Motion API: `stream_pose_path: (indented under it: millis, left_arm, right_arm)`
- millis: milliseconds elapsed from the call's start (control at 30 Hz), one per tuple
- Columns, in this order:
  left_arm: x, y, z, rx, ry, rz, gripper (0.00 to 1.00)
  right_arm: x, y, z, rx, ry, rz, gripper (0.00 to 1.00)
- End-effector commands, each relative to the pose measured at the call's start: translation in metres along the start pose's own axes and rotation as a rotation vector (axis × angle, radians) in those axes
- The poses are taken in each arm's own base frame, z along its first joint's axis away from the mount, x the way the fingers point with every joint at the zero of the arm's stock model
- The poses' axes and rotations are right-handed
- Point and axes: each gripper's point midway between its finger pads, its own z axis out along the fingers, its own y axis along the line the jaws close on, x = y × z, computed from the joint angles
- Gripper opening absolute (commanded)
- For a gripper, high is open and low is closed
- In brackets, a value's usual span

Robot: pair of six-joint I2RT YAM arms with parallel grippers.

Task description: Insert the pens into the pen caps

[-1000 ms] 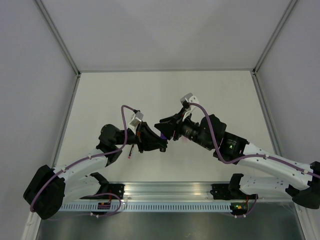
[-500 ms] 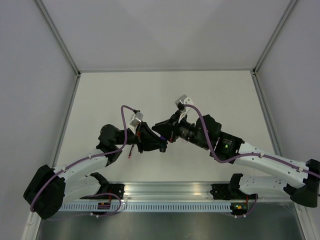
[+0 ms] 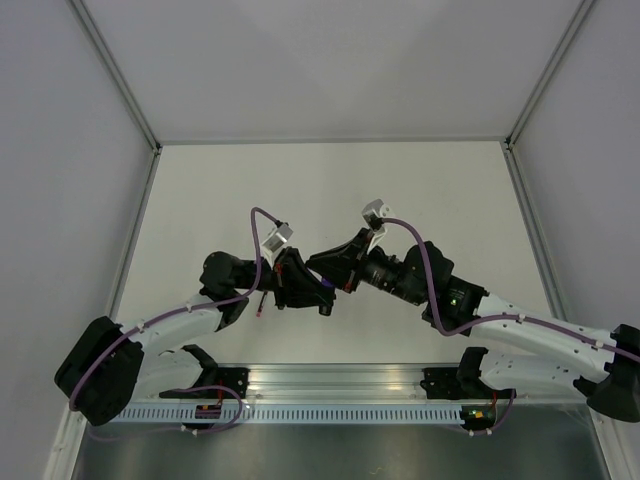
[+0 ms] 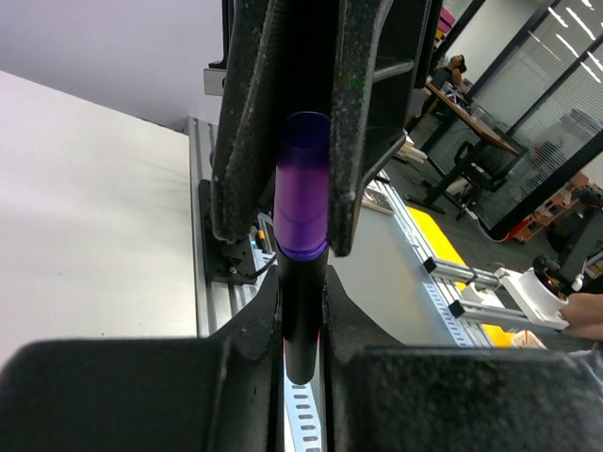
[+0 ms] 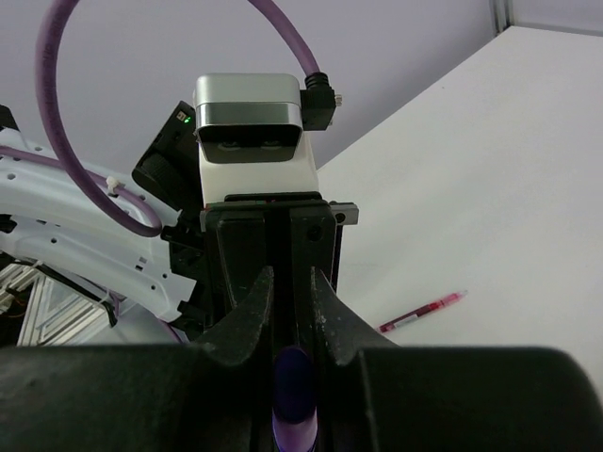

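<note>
My left gripper [image 3: 316, 292] is shut on the stubby black marker [image 4: 300, 311], seen between its fingertips in the left wrist view [image 4: 301, 282]. My right gripper [image 3: 326, 268] faces it tip to tip and is shut on the purple cap [image 4: 301, 188]. The cap sits over the marker's front end. The cap also shows in the right wrist view [image 5: 294, 395], between my right gripper's fingertips [image 5: 290, 282]. The thin red pen [image 5: 424, 313] lies on the table; in the top view [image 3: 262, 303] it is under my left arm. The pink-lilac and orange pens and the other caps are out of view.
The white table [image 3: 330, 190] is walled on three sides. An aluminium rail [image 3: 340, 385] with both arm bases runs along the near edge. The left wrist camera [image 5: 254, 118] and its purple cable sit right ahead of my right gripper.
The right gripper has closed on the cap. The left wrist has turned slightly; its hold is unchanged.
</note>
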Motion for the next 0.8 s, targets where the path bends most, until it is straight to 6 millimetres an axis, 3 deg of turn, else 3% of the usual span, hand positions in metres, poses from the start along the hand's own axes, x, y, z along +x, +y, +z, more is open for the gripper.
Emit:
stream_pose_path:
  millis: [0,200,467,767]
  left_arm:
    - [-0.063,-0.028,0.007,0.050,-0.188,0.217,0.02]
    - [-0.073,-0.013,0.007,-0.048,-0.203,0.240,0.02]
    - [-0.089,-0.014,0.006,-0.083,-0.237,0.276,0.02]
    - [-0.100,0.001,0.001,-0.160,-0.284,0.271,0.02]
  right_arm:
    - [0.087,-0.010,-0.019,-0.011,0.275,0.067,0.00]
    - [0.114,-0.016,-0.027,0.012,0.346,0.133,0.00]
    - [0.129,-0.004,-0.030,-0.065,0.359,0.248,0.00]
    - [0.152,-0.008,-0.037,-0.062,0.400,0.284,0.00]
